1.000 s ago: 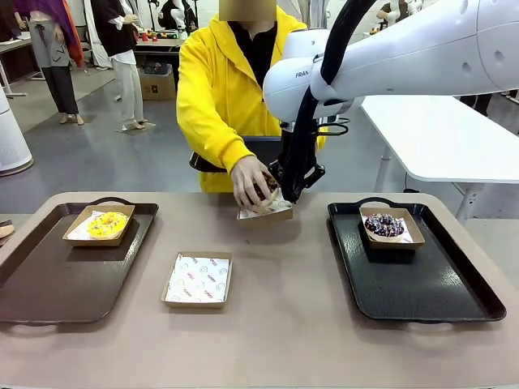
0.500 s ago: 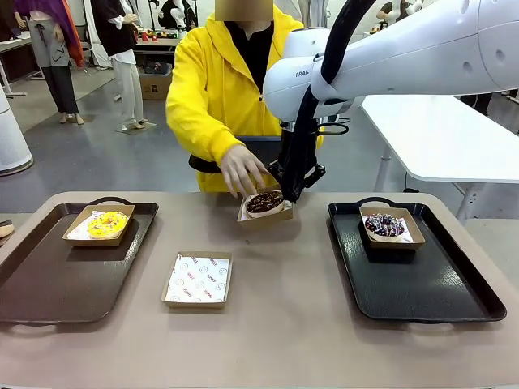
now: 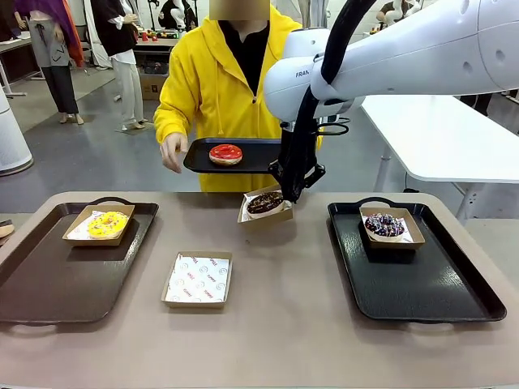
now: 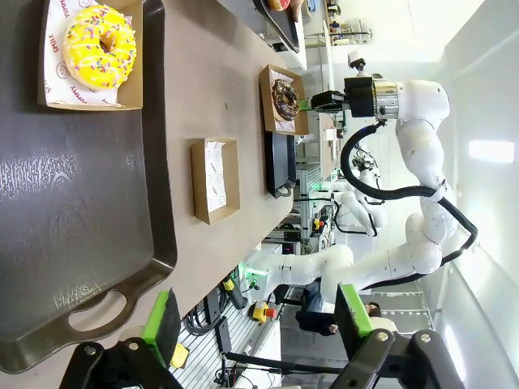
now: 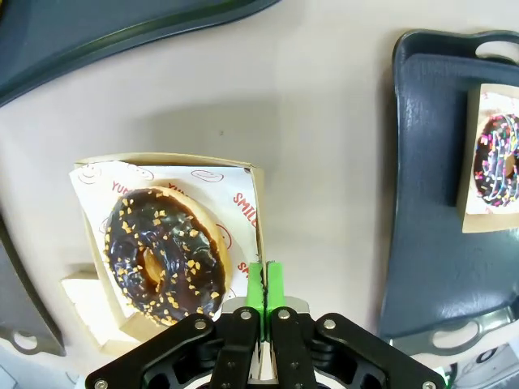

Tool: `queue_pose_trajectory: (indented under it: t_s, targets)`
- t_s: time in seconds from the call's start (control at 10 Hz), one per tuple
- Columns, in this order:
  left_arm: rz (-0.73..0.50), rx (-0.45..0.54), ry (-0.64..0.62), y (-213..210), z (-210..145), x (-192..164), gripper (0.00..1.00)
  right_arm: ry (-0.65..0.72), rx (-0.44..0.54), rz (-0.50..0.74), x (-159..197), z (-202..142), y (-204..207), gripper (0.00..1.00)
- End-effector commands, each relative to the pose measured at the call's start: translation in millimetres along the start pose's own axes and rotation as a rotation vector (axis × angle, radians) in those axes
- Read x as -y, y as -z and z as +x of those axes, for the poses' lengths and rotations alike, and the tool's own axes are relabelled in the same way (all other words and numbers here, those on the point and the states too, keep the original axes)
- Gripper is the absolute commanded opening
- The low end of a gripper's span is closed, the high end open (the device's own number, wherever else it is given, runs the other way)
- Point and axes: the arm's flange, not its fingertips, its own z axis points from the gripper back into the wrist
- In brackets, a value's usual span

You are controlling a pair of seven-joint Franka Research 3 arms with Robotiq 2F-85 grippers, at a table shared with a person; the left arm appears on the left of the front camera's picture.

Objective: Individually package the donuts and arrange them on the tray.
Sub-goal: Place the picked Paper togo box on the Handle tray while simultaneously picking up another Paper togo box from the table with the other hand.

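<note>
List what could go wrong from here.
1. The right hand pinches the box by one wall only, and it looks tilted; the chocolate donut could slide out, or the box could slip free.
2. The person's small tray with the red donut seems close behind the right arm; a lift could knock it.
3. The right tray already carries a boxed donut; a careless set-down could bump it.
</note>
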Motion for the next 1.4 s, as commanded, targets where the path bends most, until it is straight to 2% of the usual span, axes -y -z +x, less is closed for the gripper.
queue_pose_trajectory:
  t_s: [0.0, 0.5, 0.8, 1.0, 1.2, 1.3]
  targets:
    - [-0.005, 0.004, 0.0, -1, -1, 0, 1.0, 0.018, -0.002, 0.003, 1, -2, -1, 0.0]
    - [0.0, 0.0, 0.0, 0, 0, 0, 1.0, 0.0, 0.0, 0.0, 0, 0, 0, 0.01]
    - [0.144, -0.102, 0.117, 17, -3, 76, 1.0, -0.078, 0.073, -0.014, 50, -75, -50, 0.01]
    - [0.281, -0.187, 0.148, 49, -1, 125, 1.0, -0.12, 0.076, -0.066, 99, -124, -68, 0.01]
    - [0.411, -0.256, 0.169, 91, 0, 155, 1.0, -0.158, 0.075, -0.081, 150, -144, -65, 0.01]
    - [0.486, -0.28, 0.183, 117, 1, 167, 1.0, -0.124, 0.069, -0.07, 179, -147, -56, 0.01]
